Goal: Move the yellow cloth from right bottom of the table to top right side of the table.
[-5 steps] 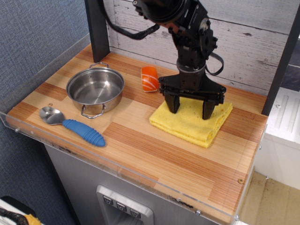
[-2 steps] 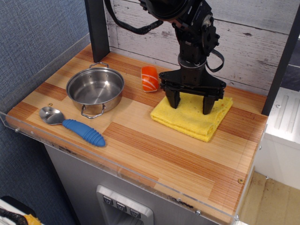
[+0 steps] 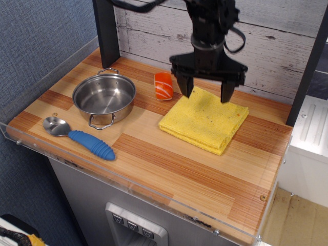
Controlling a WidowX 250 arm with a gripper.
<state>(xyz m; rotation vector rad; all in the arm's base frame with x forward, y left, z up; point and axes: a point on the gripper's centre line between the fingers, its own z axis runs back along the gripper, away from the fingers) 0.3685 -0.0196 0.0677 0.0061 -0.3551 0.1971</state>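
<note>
From my seat I see the yellow cloth point(image 3: 205, 120) lying flat on the table point(image 3: 169, 164), toward the back right corner, just short of the rear edge. It is a thick folded square, fuzzy like a towel, with tiny dark specks on top and its layered edges showing along the front side. The gripper point(image 3: 207, 92) hangs above the cloth's rear edge with its two dark fingers spread wide and nothing between them; I cannot tell whether the fingertips touch the fabric.

Just beside the cloth's back left corner sits a small orange piece with white stripes point(image 3: 164, 85), smooth and rounded. A shiny steel pot point(image 3: 104, 97) with two loop handles stands toward the left side, well apart from the cloth. Near the front left corner lies a spoon point(image 3: 79, 136) with a metal bowl and a ribbed blue handle.

The worktop is striped in light and reddish-brown wood planks with a clear acrylic rim. Behind it runs a whitewashed plank wall point(image 3: 277, 31), and grey-blue textured fabric point(image 3: 36, 36) lines the left side.
</note>
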